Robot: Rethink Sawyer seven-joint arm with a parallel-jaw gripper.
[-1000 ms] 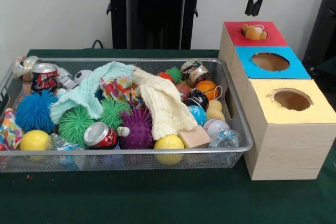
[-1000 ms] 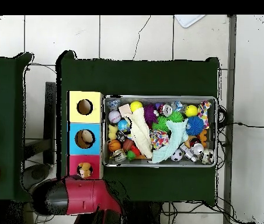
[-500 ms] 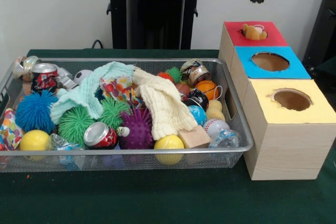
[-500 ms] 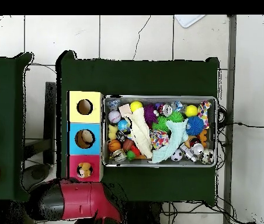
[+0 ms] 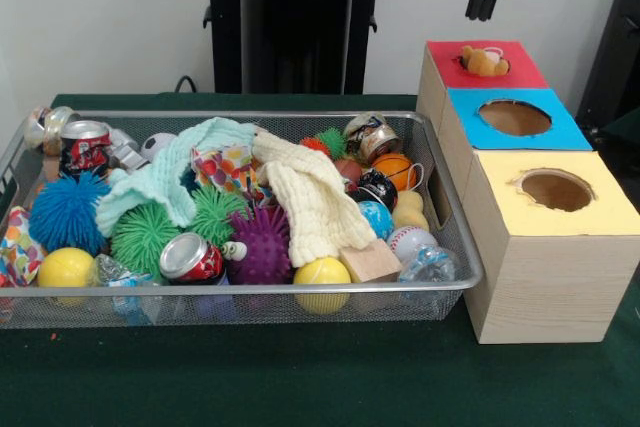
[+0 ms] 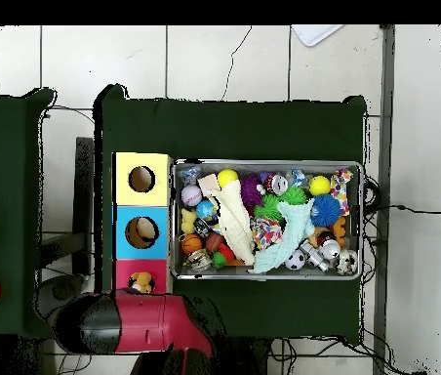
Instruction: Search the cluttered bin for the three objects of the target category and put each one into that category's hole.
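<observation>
The wire mesh bin [image 5: 300, 290] is packed with clutter; it also shows in the overhead view [image 6: 263, 163]. A tan-brown teddy bear [image 5: 483, 60] sits in the round hole of the red-topped box [image 5: 520, 67], its upper part sticking out; the overhead view shows the bear [image 6: 141, 283] there too. A pale yellow duck [image 5: 408, 209] lies at the bin's right end, against the wall. My gripper [image 5: 483, 5] hangs high above the red-topped box, its fingers a little apart and empty. No third plush toy shows.
The blue-topped box [image 5: 560, 127] and the yellow-topped box [image 5: 600, 209] stand in line with the red one. The bin holds spiky balls [image 5: 262, 244], cans [image 5: 190, 257], folded cloths [image 5: 310, 202] and small sport balls. My arm [image 6: 137, 327] lies beside the red-topped box.
The gripper rose almost out of the top of the front view, then came back down to about where it was. The teddy bear and the bin's contents have not moved.
</observation>
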